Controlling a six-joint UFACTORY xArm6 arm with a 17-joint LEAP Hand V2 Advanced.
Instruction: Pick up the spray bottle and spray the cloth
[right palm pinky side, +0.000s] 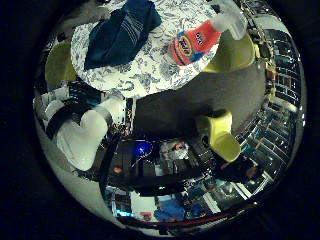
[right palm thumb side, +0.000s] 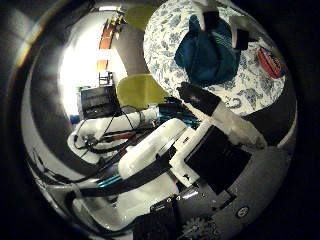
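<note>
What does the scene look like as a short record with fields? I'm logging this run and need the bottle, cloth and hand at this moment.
surface: round table with a blue-and-white patterned cover
spray bottle: standing upright on the table, orange body, clear trigger end, not held
cloth: dark blue cloth, crumpled, on the table beside the bottle, apart from it
hand: above the table, fingers straight, holding nothing
around table: yellow-green chairs
task state: bottle not yet picked up

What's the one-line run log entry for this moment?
stage: approach, nothing grasped | right hand: open, above table | spray bottle: standing on patterned table | blue cloth: bunched beside bottle, apart
</note>
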